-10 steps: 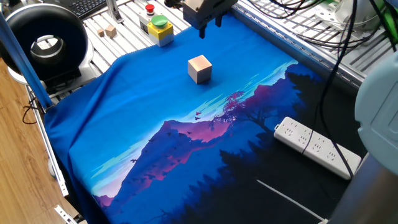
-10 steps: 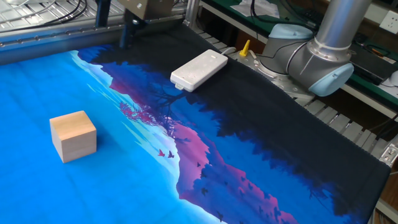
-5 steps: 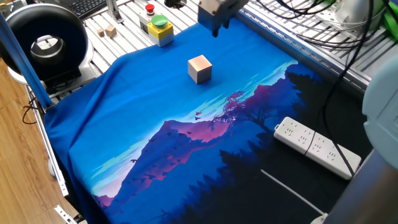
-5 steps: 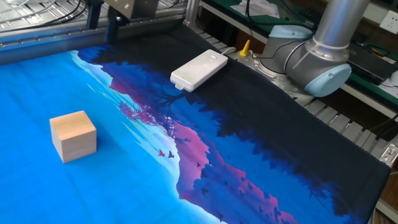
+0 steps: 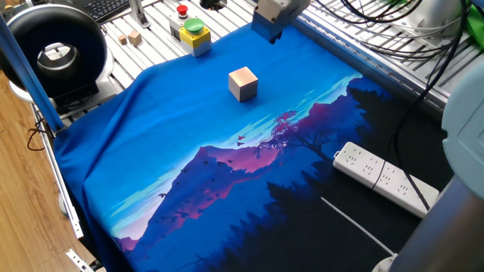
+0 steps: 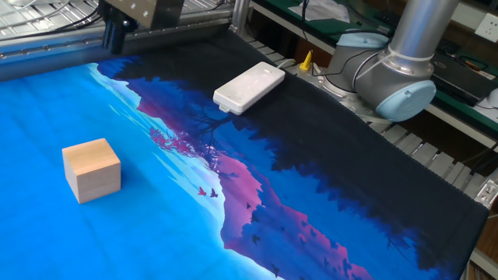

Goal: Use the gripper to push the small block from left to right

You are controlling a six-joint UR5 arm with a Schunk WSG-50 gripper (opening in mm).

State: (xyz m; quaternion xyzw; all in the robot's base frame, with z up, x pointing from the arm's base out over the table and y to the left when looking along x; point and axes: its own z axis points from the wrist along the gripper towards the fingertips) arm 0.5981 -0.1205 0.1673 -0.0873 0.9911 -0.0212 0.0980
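The small block (image 5: 243, 83), a light tan wooden cube, sits on the blue part of the printed cloth (image 5: 181, 136), in the upper middle of the view. It also shows in the other fixed view (image 6: 92, 169) at the lower left. The gripper (image 5: 268, 32) hangs over the far edge of the cloth, beyond and to the right of the block, well apart from it. In the other fixed view the gripper (image 6: 115, 37) is at the top left, partly cut off. It holds nothing. Its jaws are almost shut.
A white power strip (image 5: 386, 177) lies on the dark side of the cloth and also shows in the other fixed view (image 6: 249, 87). A yellow box with a green button (image 5: 193, 34) and two tiny cubes (image 5: 134, 36) sit beyond the cloth. The arm's base (image 6: 389, 74) stands at the right.
The gripper has moved along the far edge of the cloth, away from the button box and further from the block. The block has not moved.
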